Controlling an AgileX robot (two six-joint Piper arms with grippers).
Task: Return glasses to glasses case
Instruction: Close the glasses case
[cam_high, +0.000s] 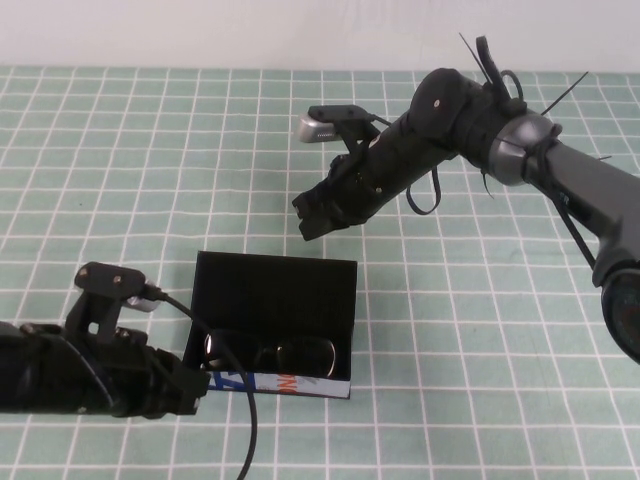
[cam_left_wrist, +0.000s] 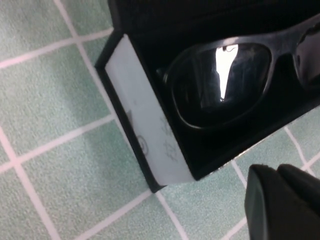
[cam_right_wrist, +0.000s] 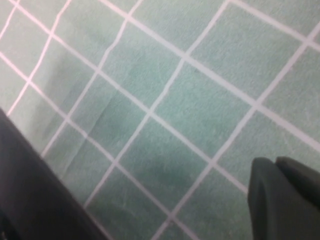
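The glasses case (cam_high: 275, 285) lies open in the middle of the table, its lid folded back and its white printed front side (cam_high: 285, 384) toward me. The black glasses (cam_high: 272, 352) lie inside it along the front wall. In the left wrist view one lens (cam_left_wrist: 225, 85) reflects light beside the case's white end wall (cam_left_wrist: 145, 130). My left gripper (cam_high: 196, 384) rests at the case's front left corner, shut and empty, its tips (cam_left_wrist: 280, 175) just outside the box. My right gripper (cam_high: 312, 218) hangs shut above the mat behind the case, holding nothing (cam_right_wrist: 277, 167).
A green mat with a white grid (cam_high: 480, 330) covers the table. A black cable (cam_high: 245, 420) runs from the left arm across the case's front left corner. A dark blurred shape (cam_right_wrist: 30, 195) fills one corner of the right wrist view.
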